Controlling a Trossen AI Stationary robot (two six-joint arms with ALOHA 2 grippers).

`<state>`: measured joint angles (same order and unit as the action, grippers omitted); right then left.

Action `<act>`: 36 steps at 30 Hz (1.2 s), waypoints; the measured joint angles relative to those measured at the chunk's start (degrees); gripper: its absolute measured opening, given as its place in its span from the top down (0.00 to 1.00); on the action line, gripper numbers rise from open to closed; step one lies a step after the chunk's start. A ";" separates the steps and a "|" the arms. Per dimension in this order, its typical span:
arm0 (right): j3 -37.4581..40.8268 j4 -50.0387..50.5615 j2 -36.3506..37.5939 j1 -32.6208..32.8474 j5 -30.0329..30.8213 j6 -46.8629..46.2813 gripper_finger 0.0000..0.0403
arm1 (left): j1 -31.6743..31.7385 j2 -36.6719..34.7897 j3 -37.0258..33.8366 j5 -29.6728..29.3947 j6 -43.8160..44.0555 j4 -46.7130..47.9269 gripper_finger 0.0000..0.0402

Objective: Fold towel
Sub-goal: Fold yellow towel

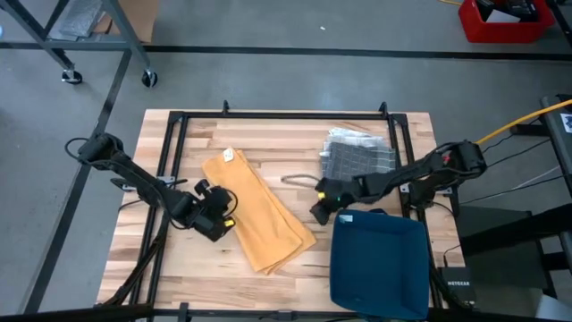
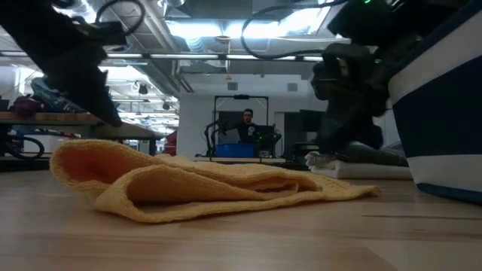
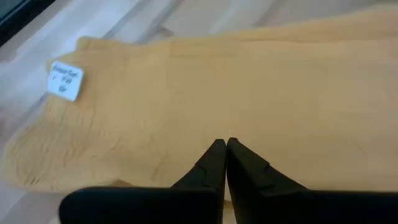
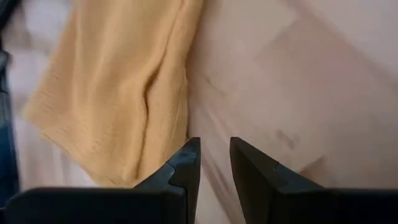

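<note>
The yellow towel (image 1: 256, 211) lies folded mid-table; its white tag (image 3: 64, 80) is unreadable. My left claw (image 3: 224, 149), pressed together, hovers over it. My right claw (image 4: 214, 155), slightly spread, holds nothing beside the blue bin (image 1: 380, 262).

From my overhead camera, the blue bin (image 1: 380, 264) fits just inside the bottom edge, so I can see its near rim. At table height the same bin (image 2: 444, 128) is cut by the right edge. The towel's (image 2: 203, 188) far side is hidden behind its own fold there. Writing on the towel's white tag (image 3: 64, 81) is too blurred for me to read. The grey folded item (image 1: 357, 156) is a checked cloth. A person (image 2: 247, 124) beyond the table is tiny and indistinct. Both wrist cameras crop the towel at their edges.
</note>
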<state>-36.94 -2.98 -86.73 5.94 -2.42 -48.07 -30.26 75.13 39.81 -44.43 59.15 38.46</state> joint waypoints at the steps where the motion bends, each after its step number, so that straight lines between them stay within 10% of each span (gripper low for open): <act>1: -0.04 -0.02 -0.70 1.53 1.57 -1.04 0.77 | 1.00 0.00 -0.09 0.00 0.66 0.05 0.99; 12: -5.34 -0.12 -6.76 10.73 18.86 -12.48 0.77 | 10.00 0.00 -1.97 0.19 8.40 -0.07 0.99; 36: -21.88 19.95 -10.72 8.13 23.83 -2.06 0.77 | 12.89 0.00 -1.98 8.25 2.59 0.01 0.99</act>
<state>-58.83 16.97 -97.45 14.06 21.41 -50.13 -17.37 75.13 37.82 -36.18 61.74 38.47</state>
